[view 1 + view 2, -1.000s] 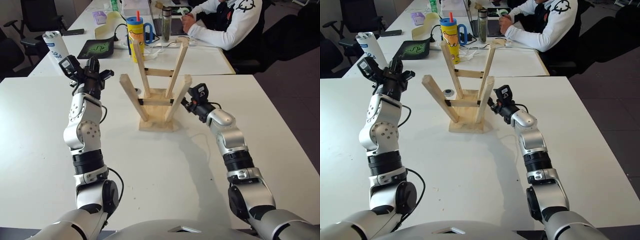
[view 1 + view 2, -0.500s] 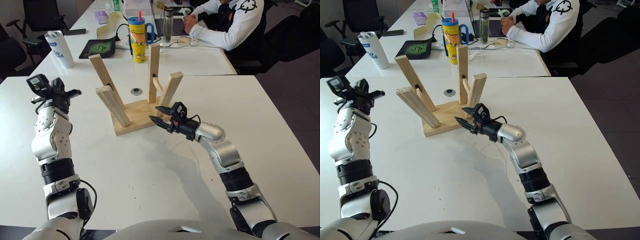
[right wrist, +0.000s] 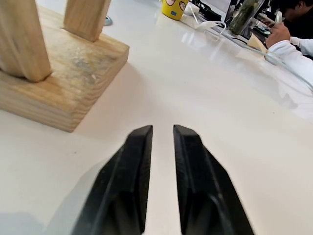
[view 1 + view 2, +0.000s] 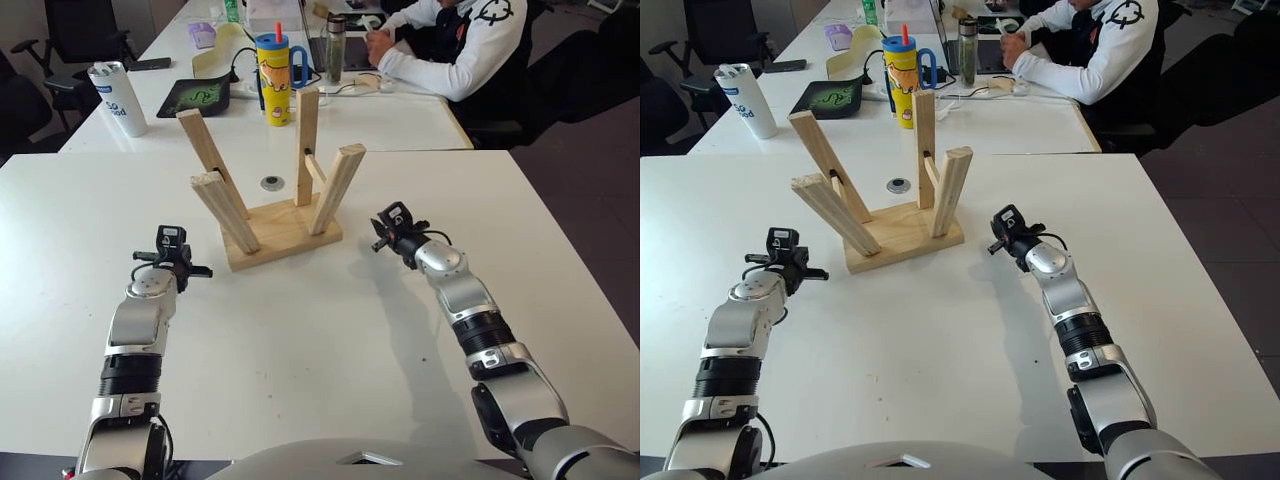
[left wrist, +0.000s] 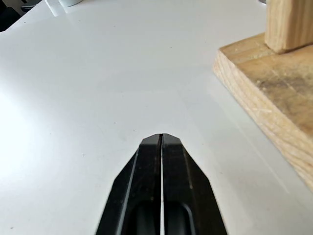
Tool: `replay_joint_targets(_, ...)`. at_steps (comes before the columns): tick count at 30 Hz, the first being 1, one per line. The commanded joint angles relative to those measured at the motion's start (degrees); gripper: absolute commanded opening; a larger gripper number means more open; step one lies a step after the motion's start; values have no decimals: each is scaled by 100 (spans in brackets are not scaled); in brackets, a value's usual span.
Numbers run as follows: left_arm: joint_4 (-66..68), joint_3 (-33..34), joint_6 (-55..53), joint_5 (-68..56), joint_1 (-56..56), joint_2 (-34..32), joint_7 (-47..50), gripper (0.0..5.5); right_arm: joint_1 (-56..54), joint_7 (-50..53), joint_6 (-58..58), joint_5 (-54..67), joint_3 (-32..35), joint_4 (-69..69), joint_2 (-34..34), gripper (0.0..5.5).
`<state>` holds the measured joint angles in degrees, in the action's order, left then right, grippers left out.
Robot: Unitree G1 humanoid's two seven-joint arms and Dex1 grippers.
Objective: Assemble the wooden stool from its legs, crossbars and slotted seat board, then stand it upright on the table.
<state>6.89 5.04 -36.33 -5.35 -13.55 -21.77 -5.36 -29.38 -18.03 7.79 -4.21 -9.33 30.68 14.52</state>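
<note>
1. The wooden stool sat upside down mid-table, its seat board flat and its legs pointing up.
2. At its 9 o'clock, the left gripper was pressed closed, empty.
3. At 3 o'clock, the right gripper was slightly parted, empty.
</note>
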Motion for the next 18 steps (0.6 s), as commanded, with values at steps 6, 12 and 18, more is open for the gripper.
replay_joint_targets(6,476,-331,196,295,-242,58,-222,0,-1225,607,-883,95,272,1418,-736,3)
replay_joint_targets(12,521,-433,325,387,-347,101,-361,0,-1126,-867,-1545,710,301,810,-814,3)
replay_joint_targets(18,154,-755,351,321,-387,152,-901,0,-31,-2651,-1029,1200,-9,-929,-55,3)
